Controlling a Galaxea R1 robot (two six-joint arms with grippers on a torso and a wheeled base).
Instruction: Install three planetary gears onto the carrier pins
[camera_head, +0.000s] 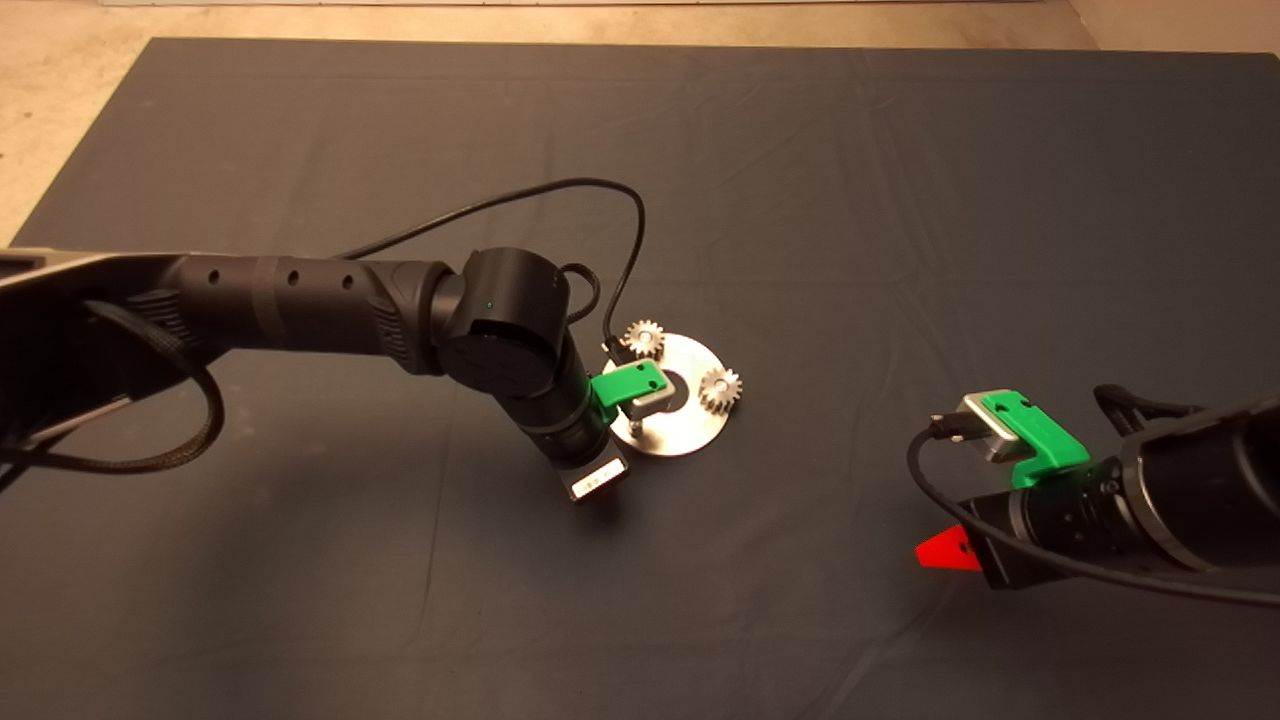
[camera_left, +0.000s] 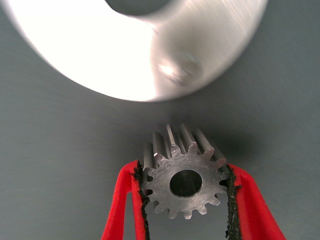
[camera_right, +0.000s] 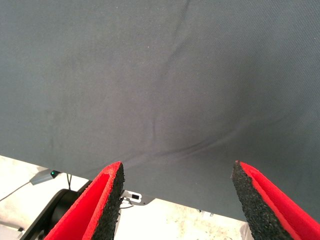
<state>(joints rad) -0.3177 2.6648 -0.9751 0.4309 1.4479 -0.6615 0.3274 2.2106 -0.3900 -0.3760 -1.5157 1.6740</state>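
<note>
- Head view: 2 planetary gears sit on the disc (camera_head: 672, 432), at 11 (camera_head: 644, 340) and 3 o'clock (camera_head: 719, 390).
- Only the left wrist view shows the left gripper (camera_left: 186, 192) clamping the third gear (camera_left: 183, 172), with a bare carrier pin (camera_left: 180, 69) just beyond it.
- The right gripper (camera_right: 177, 200) hangs wide apart, holding nothing, at 4 o'clock over the mat (camera_right: 160, 75).

Mat (camera_head: 800, 150) dark grey, plain, floor (camera_head: 60, 110) beyond it pale beige; both arms black with black cables. Disc (camera_head: 690, 432) shiny silver with two silver-grey toothed gears (camera_head: 644, 340) on it, third gear (camera_left: 184, 172) same silver-grey metal with a dark centre hole, pin (camera_left: 181, 69) silver. Left gripper (camera_left: 186, 192) and right gripper (camera_right: 177, 200): red fingers (camera_left: 120, 210) with black gritty pads (camera_right: 250, 200), green bracket (camera_head: 630, 382) on each wrist.
</note>
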